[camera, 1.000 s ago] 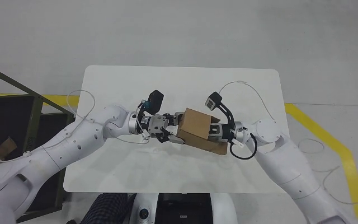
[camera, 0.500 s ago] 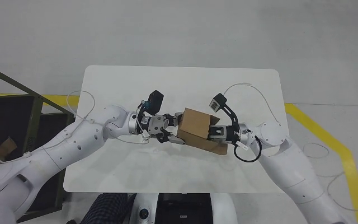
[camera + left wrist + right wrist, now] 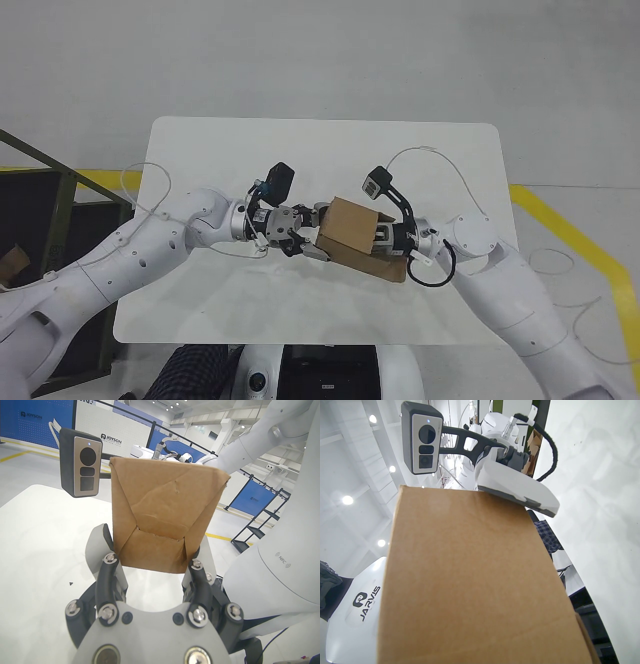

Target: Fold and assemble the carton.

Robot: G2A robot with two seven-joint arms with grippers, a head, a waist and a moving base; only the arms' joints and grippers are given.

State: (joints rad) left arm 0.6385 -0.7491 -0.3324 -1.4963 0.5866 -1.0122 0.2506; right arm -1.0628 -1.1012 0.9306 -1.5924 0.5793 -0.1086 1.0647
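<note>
Clamping the folded end of the carton [image 3: 162,500] between its fingers, your left gripper [image 3: 153,540] holds it over the table [image 3: 200,160] — likely so the flaps cannot spring open; your right gripper [image 3: 384,237] sits at the far end, grip impossible to tell.

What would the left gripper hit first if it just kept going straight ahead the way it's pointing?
The carton: its folded end sits between the fingers of the left gripper, so it would press straight into the cardboard. Farther on, likely the right gripper at the carton's far end.
</note>
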